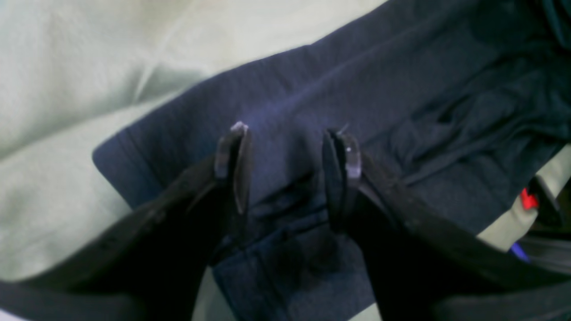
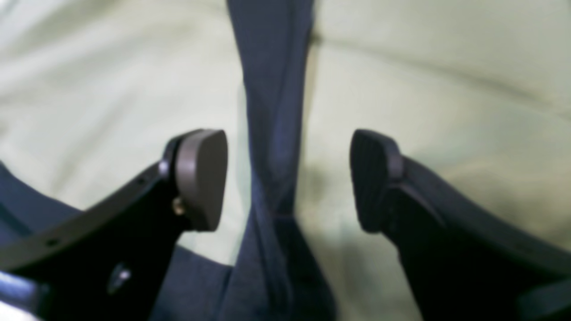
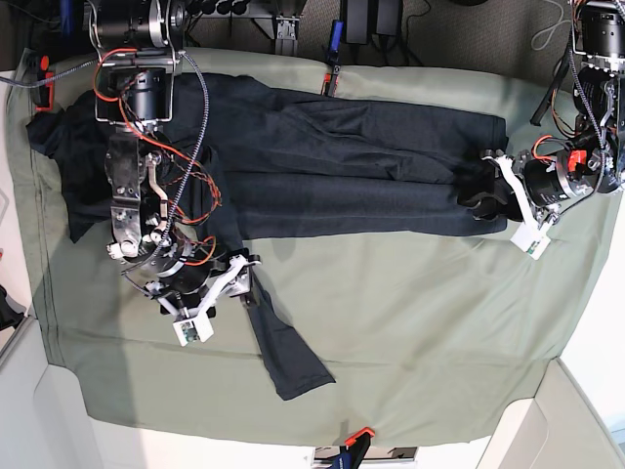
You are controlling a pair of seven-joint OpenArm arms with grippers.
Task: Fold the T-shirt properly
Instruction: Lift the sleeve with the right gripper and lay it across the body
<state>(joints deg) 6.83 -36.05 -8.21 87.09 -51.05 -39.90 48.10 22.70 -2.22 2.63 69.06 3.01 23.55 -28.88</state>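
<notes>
Nearest the lens in the right wrist view, the right tool (image 2: 287, 178) fills the lower frame with its jaws spread wide. A narrow strip of dark navy cloth, a sleeve of the T-shirt (image 2: 274, 111), runs up the middle between them untouched, so this tool holds nothing. In the left wrist view the left tool (image 1: 285, 169) is held well above a folded edge of the shirt, its jaws parted partway. Cloth lies under them, and they do not grip it.

In the base view the T-shirt (image 3: 342, 166) lies along the upper half of the frame on the green cloth (image 3: 420, 322) covering the surface. Its body looks doubled lengthwise into a long band. One sleeve still trails out toward the lower centre, beside the right tool at the left of the frame.

By my judgement the fold is partly done: the stray sleeve remains to be brought in, and the band still needs folding across.

No brand, label or writing can be read.
</notes>
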